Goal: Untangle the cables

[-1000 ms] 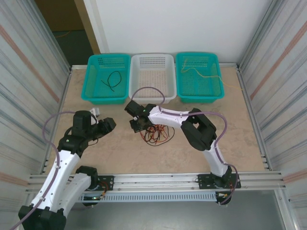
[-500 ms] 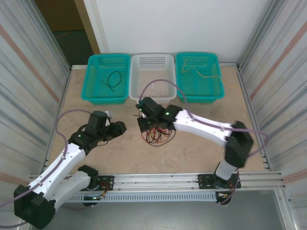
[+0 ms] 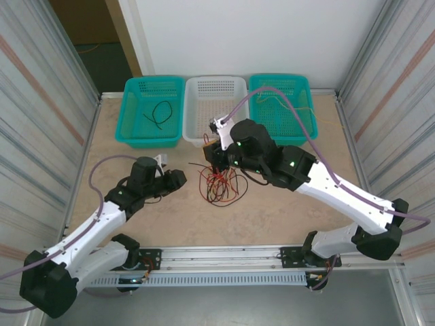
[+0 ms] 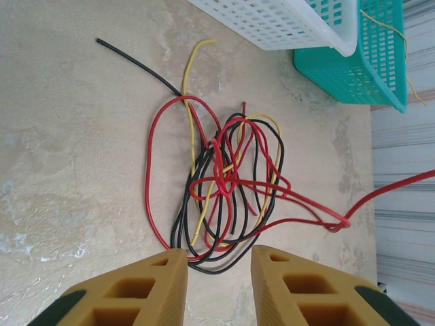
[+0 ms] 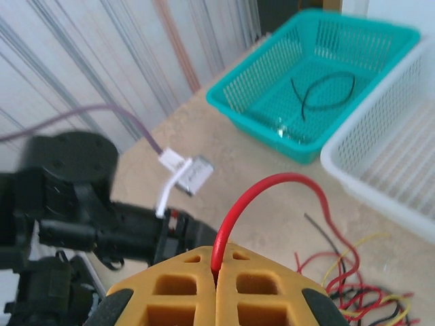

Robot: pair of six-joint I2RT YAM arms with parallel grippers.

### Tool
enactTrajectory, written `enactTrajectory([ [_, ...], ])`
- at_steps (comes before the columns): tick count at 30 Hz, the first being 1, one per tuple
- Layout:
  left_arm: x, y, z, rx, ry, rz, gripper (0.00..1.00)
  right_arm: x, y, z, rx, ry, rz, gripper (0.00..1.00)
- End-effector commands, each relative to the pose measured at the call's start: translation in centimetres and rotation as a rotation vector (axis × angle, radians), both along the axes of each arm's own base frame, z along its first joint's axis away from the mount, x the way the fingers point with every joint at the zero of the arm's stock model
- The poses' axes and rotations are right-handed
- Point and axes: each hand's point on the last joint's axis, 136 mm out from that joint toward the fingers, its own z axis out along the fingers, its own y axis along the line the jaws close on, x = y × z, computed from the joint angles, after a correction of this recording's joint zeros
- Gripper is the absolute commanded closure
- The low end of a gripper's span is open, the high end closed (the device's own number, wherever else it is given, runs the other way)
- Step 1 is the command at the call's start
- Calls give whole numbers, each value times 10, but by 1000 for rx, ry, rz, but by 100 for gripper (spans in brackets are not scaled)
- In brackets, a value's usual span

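Red cable (image 5: pixel 275 178) now aloft in right jaws.

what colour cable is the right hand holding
Red. The cable shows best in the right wrist view.

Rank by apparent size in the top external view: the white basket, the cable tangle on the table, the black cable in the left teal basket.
1. white basket
2. cable tangle
3. black cable, clearly the smallest

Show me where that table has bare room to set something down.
Bare beige tabletop lies between the tangled red, black and yellow wires and the near metal rail, and by the ribbed right wall. Crowded around the tangle.
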Motion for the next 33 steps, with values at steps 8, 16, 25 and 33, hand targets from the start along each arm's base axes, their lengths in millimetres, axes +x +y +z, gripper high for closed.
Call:
enactTrajectory([
  [8, -5, -17, -6, -37, -2, -50, 65, -18, -26, 139, 212, -322, 60, 98],
  [16, -1, -25, 7, -23, -40, -94, 61, -2, -32, 162, 228, -390, 26, 97],
  [25, 2, -22, -4, 9, -16, -82, 62, 89, -44, 155, 241, -330, -88, 96],
  [33, -3, -6, -5, 73, -3, -36, 57, 197, -45, 120, 214, -255, -150, 96],
])
